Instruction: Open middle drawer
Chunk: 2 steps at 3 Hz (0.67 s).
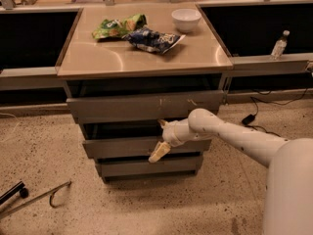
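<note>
The middle drawer (122,147) is the plain grey front of medium width, below the wider scratched top front (127,107) and above the narrow bottom front (127,167). My gripper (160,138) reaches in from the right on a white arm and sits at the middle drawer's front, right of its centre. Its fingers are apart: one cream finger (158,152) lies over the front panel pointing down-left, and the other finger's tip (163,124) shows above the panel's top edge in the dark gap. It holds nothing that I can see.
The cabinet top (98,58) carries a green chip bag (117,26), a blue chip bag (152,39) and a white bowl (186,18). A water bottle (279,44) stands on the right ledge. A metal hook and black handle (34,197) lie on the floor at the left.
</note>
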Each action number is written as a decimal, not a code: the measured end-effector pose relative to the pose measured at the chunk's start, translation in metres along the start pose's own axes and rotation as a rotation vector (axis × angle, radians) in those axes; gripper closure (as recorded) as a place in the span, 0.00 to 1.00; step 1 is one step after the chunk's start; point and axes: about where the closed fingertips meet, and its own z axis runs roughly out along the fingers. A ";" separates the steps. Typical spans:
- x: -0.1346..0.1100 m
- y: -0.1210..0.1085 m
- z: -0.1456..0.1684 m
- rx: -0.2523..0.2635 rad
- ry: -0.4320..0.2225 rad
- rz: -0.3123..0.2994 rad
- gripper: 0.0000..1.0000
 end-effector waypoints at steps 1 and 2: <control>0.005 -0.006 0.013 -0.011 0.024 -0.003 0.00; 0.021 -0.004 0.016 -0.010 0.064 0.010 0.00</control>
